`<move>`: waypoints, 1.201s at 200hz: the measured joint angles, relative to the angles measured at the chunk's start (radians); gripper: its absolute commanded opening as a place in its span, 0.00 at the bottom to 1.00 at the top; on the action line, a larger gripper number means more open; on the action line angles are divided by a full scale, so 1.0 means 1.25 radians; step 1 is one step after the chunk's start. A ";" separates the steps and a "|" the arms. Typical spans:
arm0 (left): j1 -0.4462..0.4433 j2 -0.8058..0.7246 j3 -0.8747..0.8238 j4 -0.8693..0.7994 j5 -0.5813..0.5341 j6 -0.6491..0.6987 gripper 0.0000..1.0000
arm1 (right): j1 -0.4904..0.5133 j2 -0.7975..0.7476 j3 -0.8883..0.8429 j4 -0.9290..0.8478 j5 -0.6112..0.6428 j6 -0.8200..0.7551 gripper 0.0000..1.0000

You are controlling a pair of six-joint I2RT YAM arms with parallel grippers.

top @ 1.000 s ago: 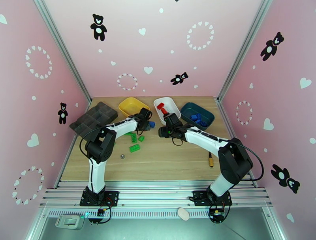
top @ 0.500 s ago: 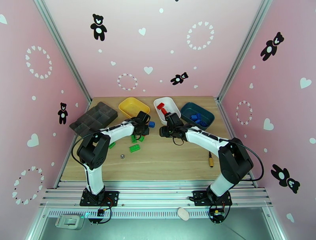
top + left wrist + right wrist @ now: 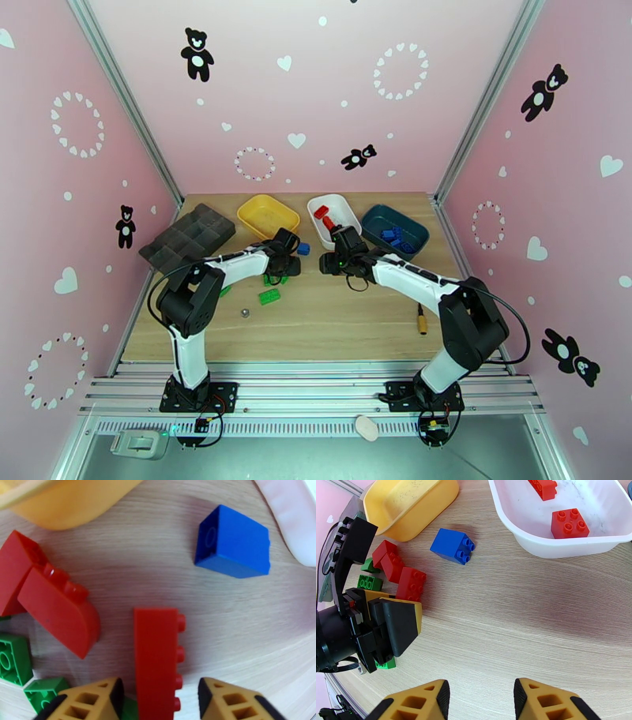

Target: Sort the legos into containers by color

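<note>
My left gripper (image 3: 160,695) is open and low over the table, its fingers on either side of a long red lego (image 3: 156,661) with a small gap on each side. A curved red lego (image 3: 59,612), another red one (image 3: 15,570) and green legos (image 3: 14,663) lie to its left, and a blue lego (image 3: 233,541) lies ahead. My right gripper (image 3: 480,697) hangs open over bare wood, facing the left gripper (image 3: 395,626). The containers stand behind: a yellow tray (image 3: 267,213), a white tray (image 3: 344,209) with red legos (image 3: 567,522), and a teal tray (image 3: 395,227) holding blue ones.
A dark grey organizer tray (image 3: 188,235) sits at the back left. A green lego (image 3: 268,296) and a small metal ball (image 3: 245,313) lie nearer the front. A small yellow plug-like object (image 3: 423,320) rests at the right. Open wood stretches across the front half.
My left gripper has come down and toward the near side onto the brick pile, and its jaws have parted around the long red lego. The right arm has barely moved.
</note>
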 measured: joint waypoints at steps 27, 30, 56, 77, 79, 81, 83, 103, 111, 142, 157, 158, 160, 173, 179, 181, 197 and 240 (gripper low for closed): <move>-0.001 0.000 0.002 -0.003 -0.004 0.002 0.31 | -0.004 0.000 -0.002 0.000 -0.001 0.000 0.51; -0.001 0.000 0.002 -0.003 -0.005 0.000 0.30 | -0.005 0.000 -0.001 0.000 -0.003 0.001 0.53; -0.009 -0.015 0.002 -0.013 -0.005 0.004 0.26 | -0.028 0.000 0.000 -0.005 -0.014 0.009 0.60; -0.015 -0.043 0.007 -0.027 -0.001 0.004 0.25 | -0.058 0.000 0.014 -0.031 -0.016 0.022 0.61; -0.015 -0.046 0.008 -0.029 0.001 0.004 0.25 | -0.061 0.000 0.016 -0.035 -0.016 0.024 0.61; -0.016 -0.050 0.010 -0.030 0.001 0.004 0.25 | -0.064 0.000 0.020 -0.039 -0.016 0.024 0.61; -0.016 -0.052 0.011 -0.031 0.002 0.004 0.25 | -0.067 0.000 0.022 -0.044 -0.014 0.027 0.61; -0.016 -0.077 0.043 -0.041 0.024 0.008 0.25 | -0.087 -0.001 0.053 -0.068 -0.005 0.038 0.64; -0.016 -0.080 0.065 -0.043 0.037 0.011 0.25 | -0.093 -0.003 0.059 -0.069 -0.002 0.039 0.65; -0.016 -0.067 0.170 -0.047 0.101 0.017 0.25 | -0.100 -0.031 0.062 -0.079 0.050 0.037 0.70; -0.016 -0.038 0.235 -0.045 0.129 0.016 0.25 | -0.100 -0.055 0.060 -0.078 0.093 0.030 0.77; -0.016 -0.033 0.242 -0.045 0.132 0.016 0.25 | -0.100 -0.056 0.059 -0.078 0.095 0.031 0.77; -0.016 -0.029 0.249 -0.046 0.134 0.017 0.25 | -0.100 -0.061 0.057 -0.076 0.102 0.027 0.78; -0.016 0.014 0.317 -0.047 0.155 0.016 0.25 | -0.100 -0.095 0.038 -0.067 0.128 0.020 0.80; -0.016 0.036 0.347 -0.046 0.164 0.016 0.26 | -0.102 -0.114 0.028 -0.067 0.139 0.015 0.80; -0.016 0.044 0.359 -0.049 0.168 0.016 0.26 | -0.103 -0.119 0.026 -0.069 0.141 0.014 0.80; -0.016 0.116 0.451 -0.053 0.193 0.012 0.27 | -0.116 -0.145 0.023 -0.079 0.145 0.002 0.75; -0.016 0.307 0.676 -0.087 0.235 -0.019 0.68 | -0.158 -0.180 -0.025 -0.073 0.098 -0.031 0.77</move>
